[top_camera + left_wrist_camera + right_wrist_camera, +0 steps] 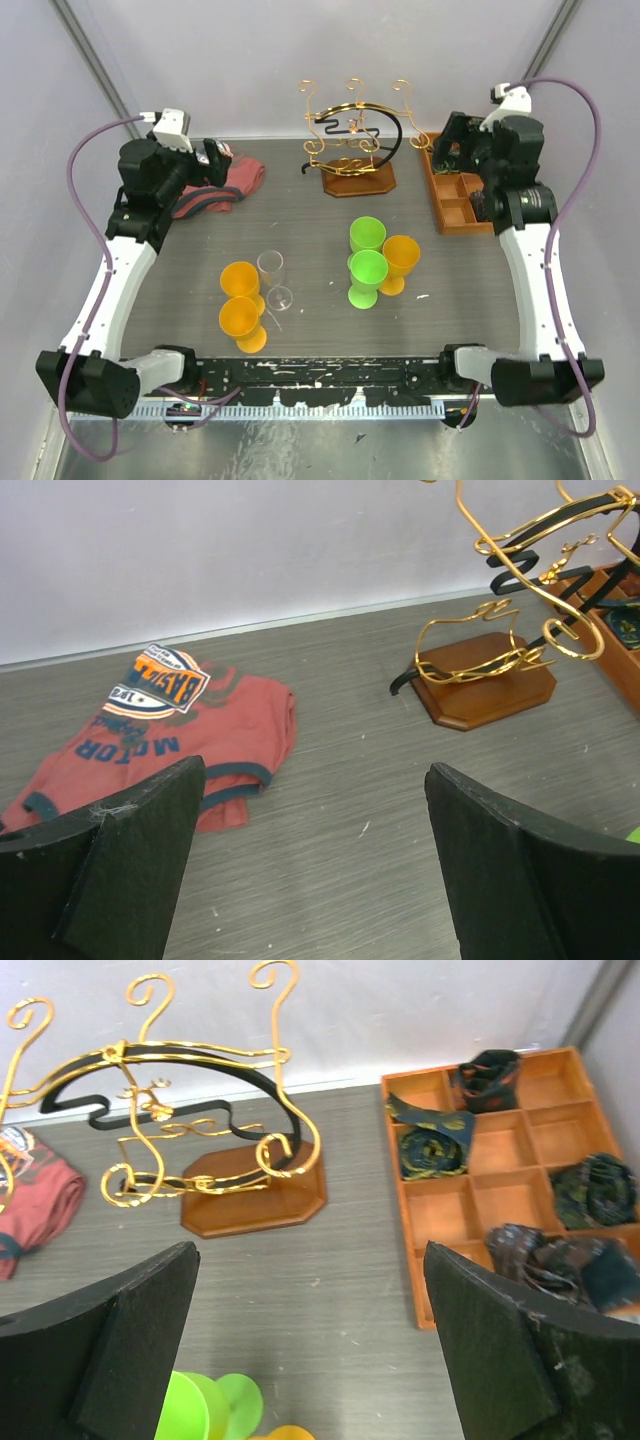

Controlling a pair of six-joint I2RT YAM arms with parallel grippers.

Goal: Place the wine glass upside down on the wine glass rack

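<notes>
Stock on the bench (150, 300), listed by me from the arm bases outward, every place given from the wine glass rack (350, 140).

1. One wine glass (272, 278), clear. Stands on its foot, long axis vertical, mouth up. Well to the near side of the rack and a little left of it, just beside two orange cups (240, 282).
2. Two green cups (367, 268) and a further orange cup (401, 255). Near side of the rack, slightly right.
3. One left pincer (312, 780), released, nothing between its fingers. Left of the rack, over a red shirt (170, 730).
4. One right pincer (310, 1255), released and empty. Right of the rack, over a brown compartment tray (500, 1165).
5. The rack itself, farthest back, no glass hung on it.

Remark: the glass lies towards the bases from both pincers and nearer the left arm. I judge the left should draw back and down to it. The glass is not yet inverted.
</notes>
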